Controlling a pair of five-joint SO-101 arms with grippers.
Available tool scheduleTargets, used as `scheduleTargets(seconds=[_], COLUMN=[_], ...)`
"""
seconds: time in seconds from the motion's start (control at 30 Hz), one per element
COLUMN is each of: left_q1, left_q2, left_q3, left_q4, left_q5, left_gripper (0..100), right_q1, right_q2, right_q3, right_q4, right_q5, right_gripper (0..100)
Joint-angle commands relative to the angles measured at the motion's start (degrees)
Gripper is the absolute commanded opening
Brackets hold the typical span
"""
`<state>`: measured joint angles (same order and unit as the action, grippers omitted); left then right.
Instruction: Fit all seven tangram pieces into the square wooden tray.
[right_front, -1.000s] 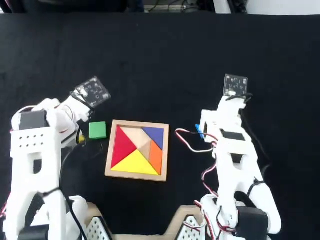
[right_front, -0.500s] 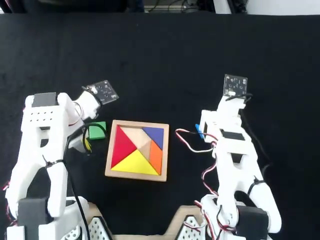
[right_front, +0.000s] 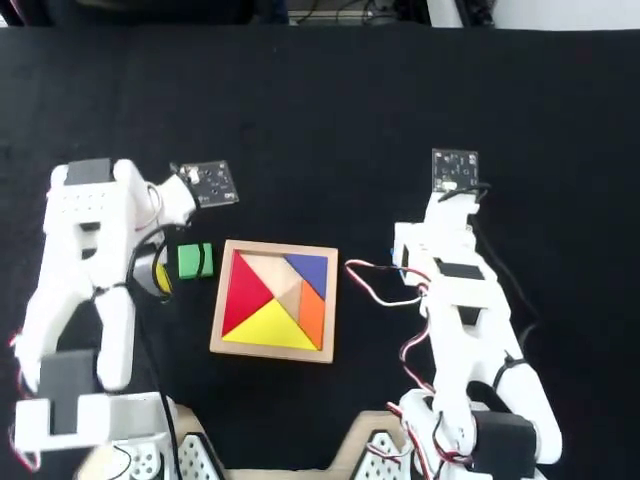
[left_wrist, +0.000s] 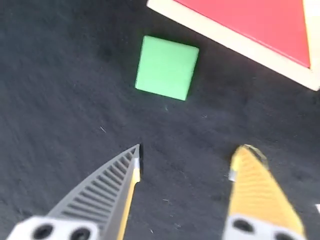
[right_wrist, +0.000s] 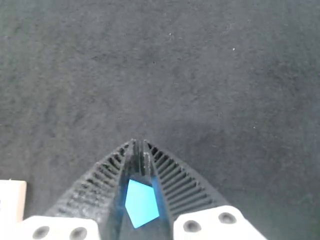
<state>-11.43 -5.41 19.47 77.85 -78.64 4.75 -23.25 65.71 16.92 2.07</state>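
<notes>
The square wooden tray lies between the arms and holds red, yellow, orange and blue pieces. A green square piece lies flat on the black table just left of the tray. My left gripper is open a short way from the green square, not touching it; the tray's corner with the red piece lies beyond. My right gripper hangs over the table right of the tray, shut above a small blue piece.
Black cloth covers the table. The left arm's white body stands beside the green square. The right arm stands right of the tray, with red and white cables looping toward the tray's edge.
The left arm has swung and its wrist has come down a little. The right arm has turned slightly to the left, still shut above the blue piece.
</notes>
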Motion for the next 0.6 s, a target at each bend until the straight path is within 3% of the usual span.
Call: scheduleTargets(seconds=[0.0,0.1,0.57], left_q1=[0.75,3.38,9.19], left_q2=[6.07,9.32,18.81], left_q3=[-6.46,-7.34,-9.01], left_q4=[0.53,0.35,-9.32], left_q5=[-2.29,-5.71,-2.73], left_gripper=[33,32,32], right_q1=[-1.14,-1.14,-1.05], right_q2=[-0.13,-0.13,-0.13], right_q3=[-3.3,-3.38,-3.56], right_q4=[-0.88,-0.88,-0.97], right_q5=[0.62,0.7,0.7], right_gripper=[2.2,2.2,2.2])
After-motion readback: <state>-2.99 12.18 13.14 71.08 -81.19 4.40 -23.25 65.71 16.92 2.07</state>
